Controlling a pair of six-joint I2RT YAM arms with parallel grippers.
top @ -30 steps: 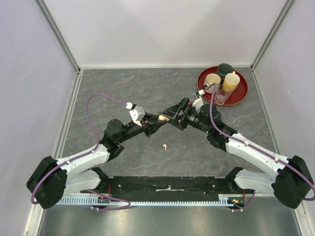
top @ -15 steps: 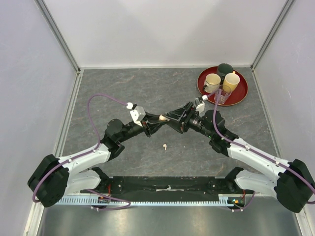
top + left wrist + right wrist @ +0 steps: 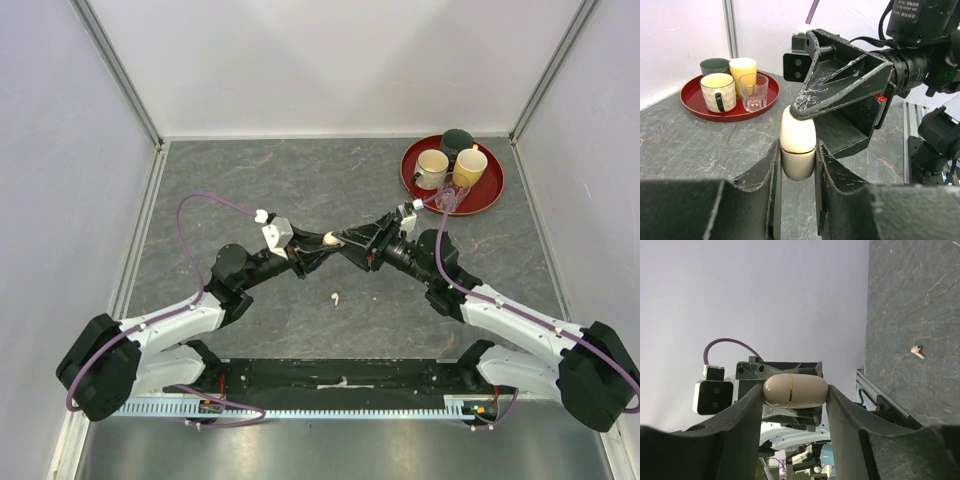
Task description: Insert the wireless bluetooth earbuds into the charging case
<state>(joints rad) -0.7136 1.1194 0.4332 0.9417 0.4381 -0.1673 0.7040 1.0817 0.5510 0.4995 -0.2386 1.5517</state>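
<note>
Nearest the arm bases: one cream-white earbud (image 3: 335, 297) lies loose on the dark stone-look table (image 3: 250, 180). It is clear of both arms, on the near side of the spot where the grippers meet.

Mid-table, held above the surface: L gripper (image 3: 798, 152) is clamped on the lower half of the cream charging case (image 3: 798, 132). Case stands upright btwn its fingers, lid closed, thin seam line visible. R gripper (image 3: 795, 390) comes in from the opposite side w/ jaws narrowed over the case's top and bottom ends. Its fingers (image 3: 747, 415) appear to touch the case at both ends, so both grippers have it.

Far R corner: round red tray (image 3: 690, 100) carrying a cream mug (image 3: 717, 92), yellow cup (image 3: 742, 70), dark cup (image 3: 714, 66) and clear glass (image 3: 754, 91). All upright, grouped close, well apart from the grippers.
</note>
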